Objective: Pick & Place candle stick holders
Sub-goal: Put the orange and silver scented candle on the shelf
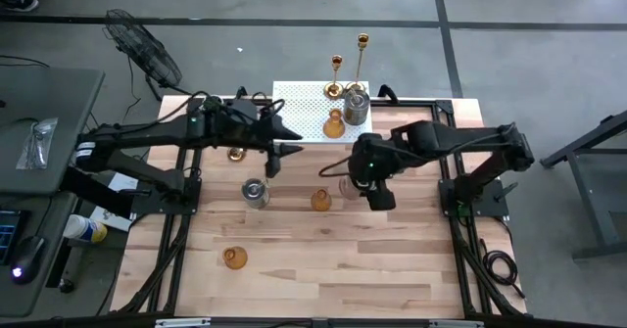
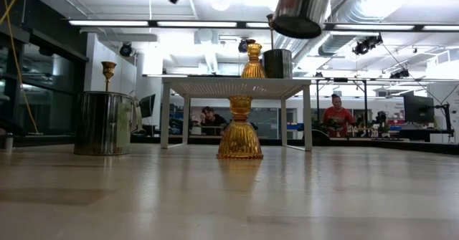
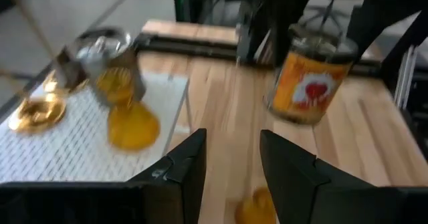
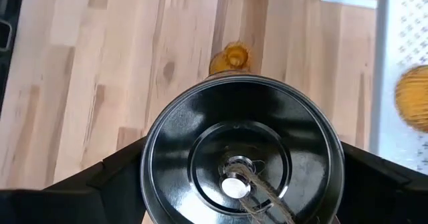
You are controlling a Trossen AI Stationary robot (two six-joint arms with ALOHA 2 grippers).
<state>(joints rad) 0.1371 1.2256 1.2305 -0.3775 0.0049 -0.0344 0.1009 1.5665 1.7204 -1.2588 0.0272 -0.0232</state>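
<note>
My right gripper is shut on a shiny silver cup and holds it in the air over the table's middle; the low view shows the cup tilted, high above the wood. My left gripper hovers open with nothing between its fingers, near the front left corner of the white rack. On the rack stand an amber holder, a silver cup and two gold sticks. On the wood rest a silver cup, two amber holders and a gold piece. My right gripper pinches the silver cup's round wall between its two fingers, one on each opposite side. The fingers come from above, slanting down. The cup is lifted clear of the table and tilted, its open mouth facing the wrist camera.
A second amber holder stands alone toward the near left. The black frame rails run along both sides of the wooden top. Bare wood lies toward the near edge. People sit in the room beyond the table.
</note>
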